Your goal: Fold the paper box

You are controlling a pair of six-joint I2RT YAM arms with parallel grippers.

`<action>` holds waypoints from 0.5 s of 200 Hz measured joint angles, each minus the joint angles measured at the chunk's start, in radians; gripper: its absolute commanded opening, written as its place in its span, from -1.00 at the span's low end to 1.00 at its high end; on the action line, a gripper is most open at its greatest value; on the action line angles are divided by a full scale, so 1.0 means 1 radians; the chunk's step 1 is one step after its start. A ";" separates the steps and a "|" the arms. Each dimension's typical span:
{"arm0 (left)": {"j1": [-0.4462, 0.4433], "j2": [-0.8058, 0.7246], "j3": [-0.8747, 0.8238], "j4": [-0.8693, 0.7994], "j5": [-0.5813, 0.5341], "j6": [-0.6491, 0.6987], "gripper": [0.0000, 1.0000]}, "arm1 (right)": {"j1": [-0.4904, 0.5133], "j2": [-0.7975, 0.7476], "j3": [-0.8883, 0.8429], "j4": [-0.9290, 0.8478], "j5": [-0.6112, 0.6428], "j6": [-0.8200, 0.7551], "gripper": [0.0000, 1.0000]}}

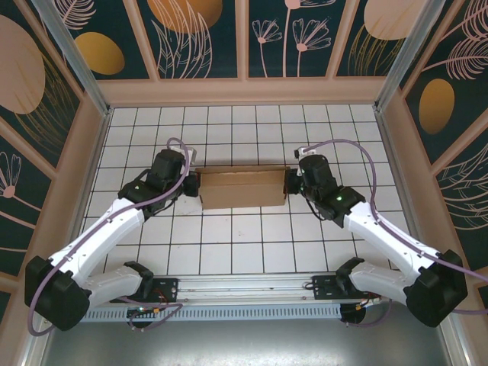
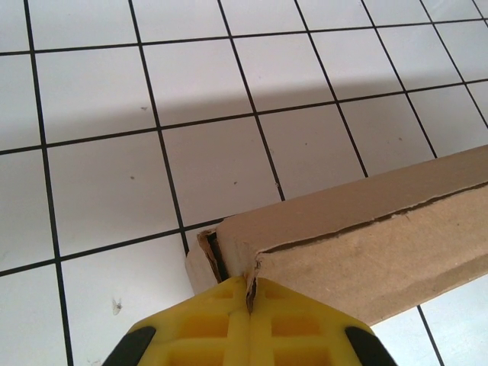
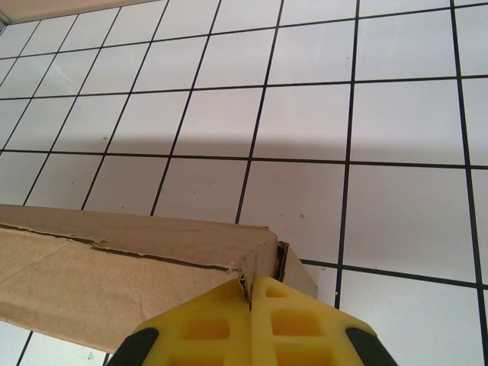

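Top external view: the paper box, folded into a shallow brown cardboard tray, is held up above the middle of the white gridded tabletop, between the two arms. The left gripper meets its left end and the right gripper its right end. Each wrist view shows yellow fingers pressed together, nipping a top corner of the box.

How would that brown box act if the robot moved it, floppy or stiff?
Probably fairly stiff: the paper box is folded into walls with straight edges. Likely light, being thin cardboard. It may tear where the left gripper and right gripper pinch its corners; the edges there look ragged.
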 measured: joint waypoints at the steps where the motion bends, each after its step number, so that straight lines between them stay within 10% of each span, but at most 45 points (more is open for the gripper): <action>1: 0.000 0.000 0.000 0.001 -0.001 -0.001 -1.00 | 0.000 -0.001 -0.001 0.001 0.001 0.000 -1.00; 100: -0.040 -0.052 -0.147 0.182 -0.035 -0.063 -1.00 | 0.028 -0.135 -0.232 0.227 0.045 0.029 -1.00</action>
